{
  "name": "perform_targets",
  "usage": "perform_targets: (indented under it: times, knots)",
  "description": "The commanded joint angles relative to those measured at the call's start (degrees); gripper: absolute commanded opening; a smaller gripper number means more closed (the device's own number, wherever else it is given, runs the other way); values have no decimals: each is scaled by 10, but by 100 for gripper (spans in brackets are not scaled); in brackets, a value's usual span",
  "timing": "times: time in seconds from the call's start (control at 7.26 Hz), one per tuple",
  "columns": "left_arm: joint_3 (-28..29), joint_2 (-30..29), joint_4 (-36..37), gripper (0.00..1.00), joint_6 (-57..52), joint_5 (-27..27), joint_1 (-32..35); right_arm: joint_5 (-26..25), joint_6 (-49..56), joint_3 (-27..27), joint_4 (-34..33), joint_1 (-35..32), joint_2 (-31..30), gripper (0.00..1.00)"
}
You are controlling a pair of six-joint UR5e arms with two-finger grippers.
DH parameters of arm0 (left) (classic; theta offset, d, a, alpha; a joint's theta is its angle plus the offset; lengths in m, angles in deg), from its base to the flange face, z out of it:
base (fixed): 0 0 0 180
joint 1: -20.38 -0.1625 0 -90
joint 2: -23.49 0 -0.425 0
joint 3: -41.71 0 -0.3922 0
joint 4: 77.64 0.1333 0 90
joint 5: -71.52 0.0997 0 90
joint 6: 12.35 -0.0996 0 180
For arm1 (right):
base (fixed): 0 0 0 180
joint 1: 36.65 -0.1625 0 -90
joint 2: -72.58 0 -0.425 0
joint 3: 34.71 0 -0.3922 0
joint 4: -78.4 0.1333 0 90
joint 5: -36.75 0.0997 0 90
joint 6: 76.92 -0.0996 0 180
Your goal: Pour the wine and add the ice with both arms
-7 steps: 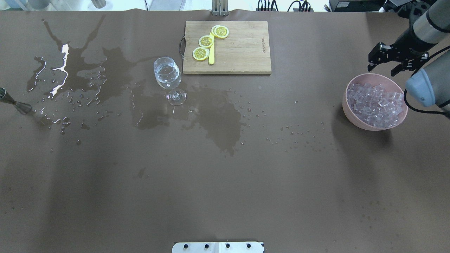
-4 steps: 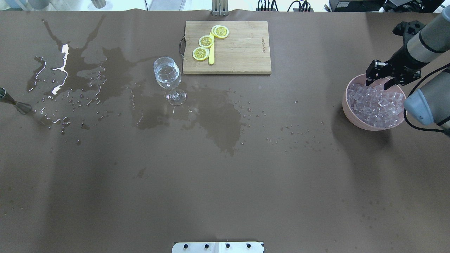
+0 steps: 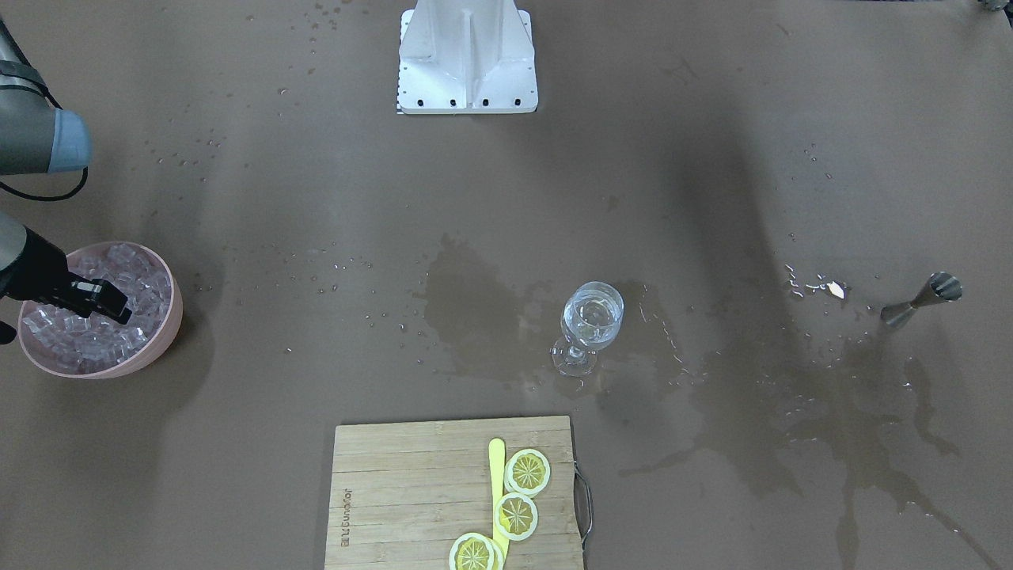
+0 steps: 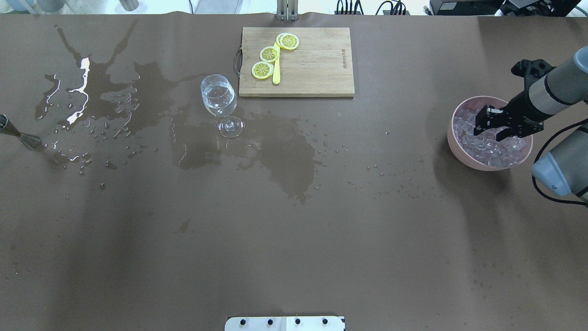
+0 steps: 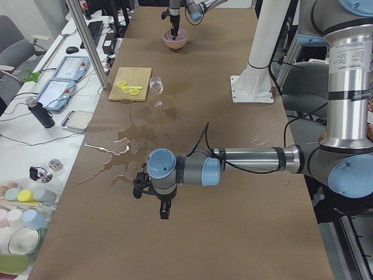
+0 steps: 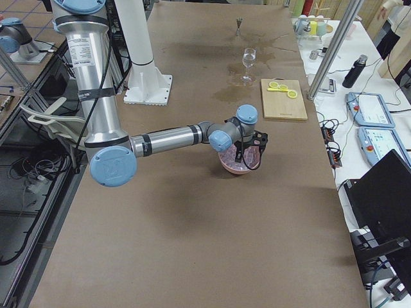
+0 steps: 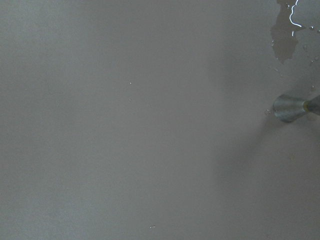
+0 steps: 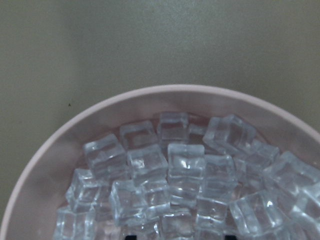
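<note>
A pink bowl [image 4: 459, 147] at the table's right end holds many small clear ice cubes [image 4: 487, 145]. My right gripper [image 4: 492, 128] is open and sits low over the ice, inside the bowl's rim; it also shows in the front-facing view [image 3: 99, 299]. The right wrist view shows the ice [image 8: 185, 170] close up. A wine glass [image 4: 219, 99] with clear wine stands upright left of centre. My left gripper [image 5: 154, 198] shows only in the exterior left view, low over the table's left end, and I cannot tell if it is open or shut.
A wooden cutting board [image 4: 317, 59] with lemon slices [image 4: 269, 54] and a yellow knife lies at the back. A metal jigger [image 4: 23, 135] stands upright at the far left. Wet spills [image 4: 285, 156] spread around the glass and to the left.
My right gripper has moved from beyond the bowl's far rim toward me and down into the bowl, over the ice. The glass and the jigger have not moved.
</note>
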Motion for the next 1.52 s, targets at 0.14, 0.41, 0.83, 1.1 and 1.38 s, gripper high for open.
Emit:
perform_targets:
  times: [0.14,0.41,0.83,1.1,1.38]
  knots:
    - [8,1,3,98,-1,2,0,-10,-13,2,37,23,-21,69]
    - [17,4,2,98,0,8,0,-10,-17,1,67,28,-38,65]
    - [4,5,0,98,-1,3,0,-10,-19,1,69,29,-34,17]
    - [-7,-1,-1,98,-1,4,0,-9,-18,3,67,29,-28,6]
    - [-13,-4,-2,98,-2,5,-1,-3,-18,5,61,29,-24,6]
